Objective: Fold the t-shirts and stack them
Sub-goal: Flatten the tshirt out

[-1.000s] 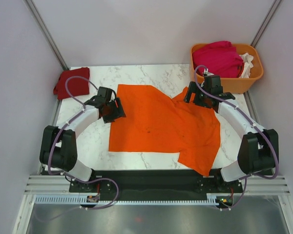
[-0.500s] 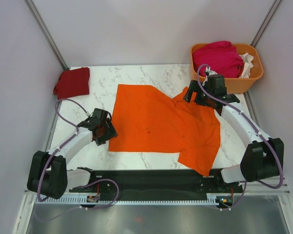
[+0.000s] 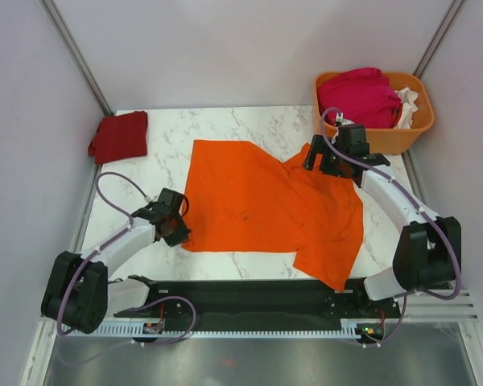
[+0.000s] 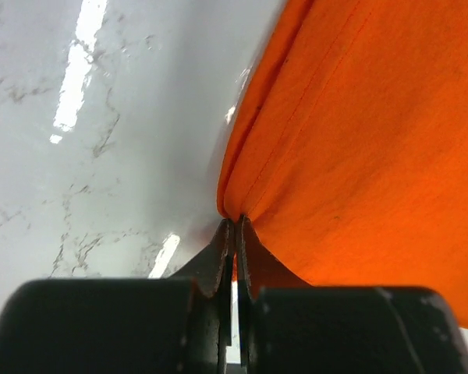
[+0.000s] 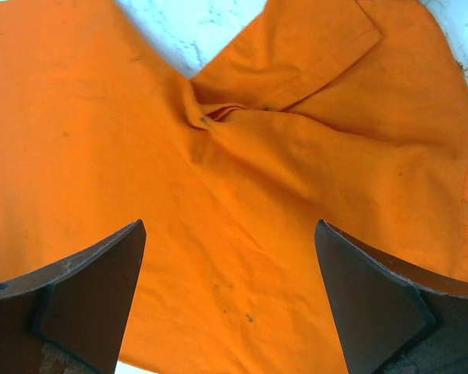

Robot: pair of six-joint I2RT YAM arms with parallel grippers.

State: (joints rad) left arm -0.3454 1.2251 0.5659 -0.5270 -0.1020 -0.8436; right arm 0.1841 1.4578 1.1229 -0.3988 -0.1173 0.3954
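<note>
A bright orange t-shirt [image 3: 266, 201] lies spread out on the marble table [image 3: 249, 125], one sleeve bunched at its far right. My left gripper [image 3: 177, 232] sits at the shirt's near left corner and is shut on the cloth's edge. In the left wrist view the left gripper [image 4: 234, 224] pinches a fold of the orange hem [image 4: 246, 183]. My right gripper [image 3: 326, 165] hovers open over the shirt's far right part. The right wrist view shows the right gripper [image 5: 229, 226] wide apart above flat orange cloth [image 5: 242, 156], holding nothing.
A folded dark red t-shirt [image 3: 119, 135] lies at the table's far left corner. An orange plastic basket [image 3: 386, 138] at the far right holds a magenta t-shirt [image 3: 361, 95] and a white one [image 3: 408, 104]. Walls close in on both sides.
My left gripper came toward the near edge along the shirt's left side, reached the near left corner and shut on the hem. The right gripper stayed open in place.
</note>
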